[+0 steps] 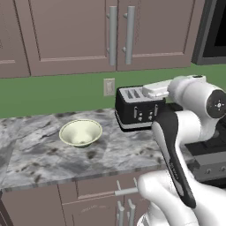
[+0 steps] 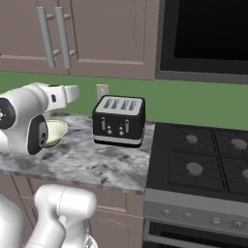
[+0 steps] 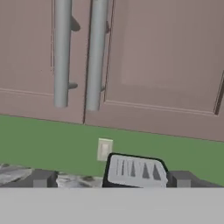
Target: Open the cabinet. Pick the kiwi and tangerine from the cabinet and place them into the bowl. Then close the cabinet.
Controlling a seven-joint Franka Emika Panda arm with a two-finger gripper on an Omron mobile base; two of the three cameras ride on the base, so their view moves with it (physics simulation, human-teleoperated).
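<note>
Above the grey marbled stone table point(image 1: 39, 150), the wide mauve-brown wall cabinet point(image 1: 70, 39) is hanging with both recessed-panel doors shut, its two long vertical silver bar handles point(image 1: 121, 34) standing side by side at the centre seam. The kiwi and the tangerine are not to be seen on the table; with the doors shut, whatever the cabinet is holding is hidden.

The pale cream-green round bowl point(image 1: 80, 133) with the flaring rim is sitting upright on the table, left of the black and silver four-slot toaster point(image 1: 137, 108) and apart from it. The bowl is looking empty in the left base view. A white wall outlet point(image 1: 109, 87) is showing on the green backsplash just above the toaster. To the right of the toaster, a black gas cooktop point(image 2: 203, 157) is lying beside the table, with a dark appliance front point(image 2: 208, 34) mounted above it.

The white arm is reaching forward above the toaster. The claw point(image 3: 113, 180) is pointing at the lower edge of the cabinet, with the handles above and left in the hand view. Its two dark fingertips point(image 3: 42, 178) are standing wide apart, gripping nothing.
</note>
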